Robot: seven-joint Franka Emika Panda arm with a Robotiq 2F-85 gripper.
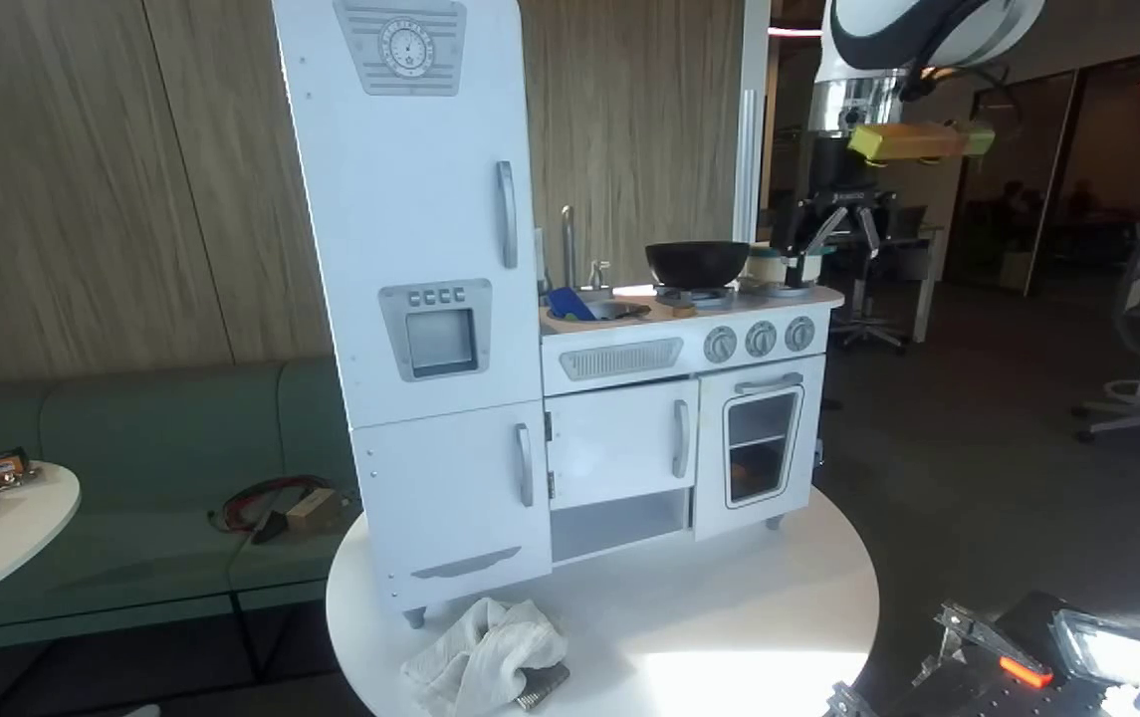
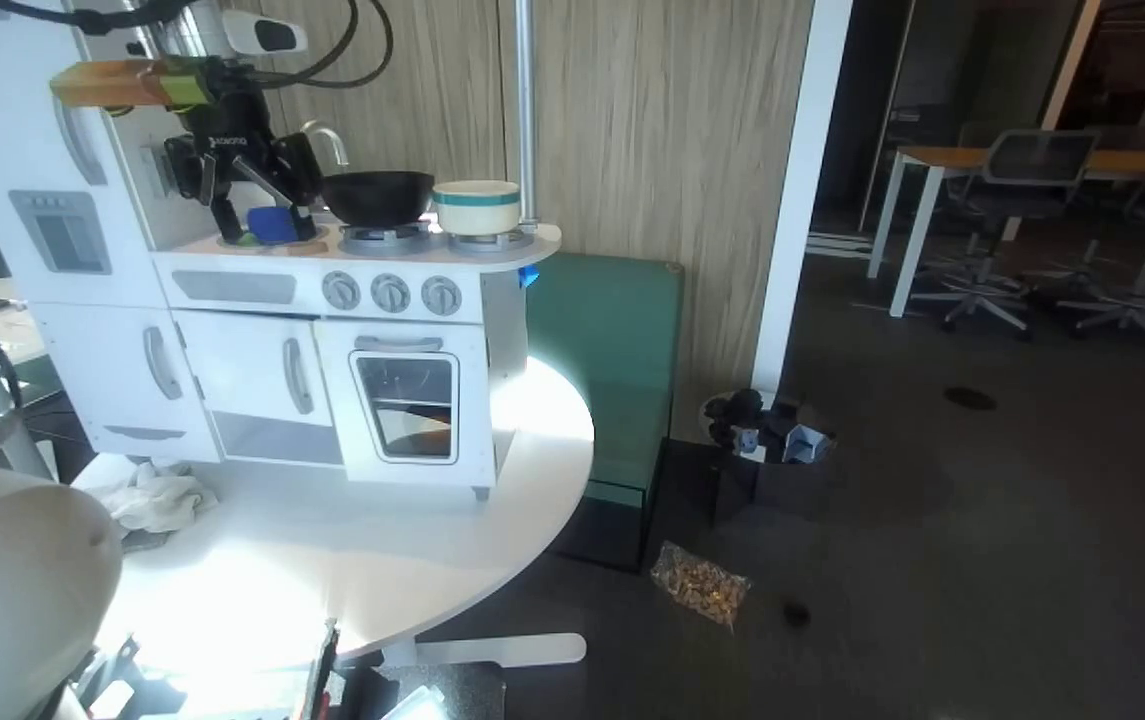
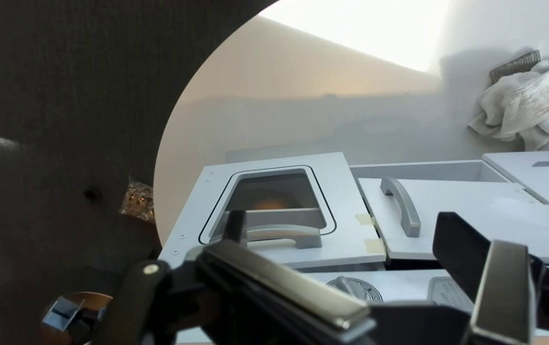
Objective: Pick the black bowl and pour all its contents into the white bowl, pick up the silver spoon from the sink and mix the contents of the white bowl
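One End Effector [image 2: 267, 228] Set Wide at a Toy Kitchen [image 2: 242, 372]

In an exterior view, the end effector points downward with its jaws spread well apart. A blue object [image 2: 272, 226] shows in line with the gap between them. The black bowl [image 2: 378, 200] stands upright on the left burner [image 2: 384, 240]. The white bowl [image 2: 477, 212], banded in teal near its rim, stands upright on the right burner [image 2: 490, 242], just beside the black bowl.

In an exterior view, the sink [image 1: 606, 310] lies to the left of the black bowl. The blue object sits tilted in the sink, near the tall tap [image 1: 570, 244], well apart from the end effector. The end effector overlaps the white bowl and hides part of it. A round white surface [image 1: 719, 588] carries the toy kitchen and a crumpled cloth [image 1: 490, 652].

In the wrist view, the end effector shows at the lower edge, its jaws wide apart. Beyond the gap appear an oven handle [image 3: 298, 233], a knob [image 3: 358, 290] and part of a cupboard door [image 3: 466, 201]. The cloth lies at the upper right on the surface.
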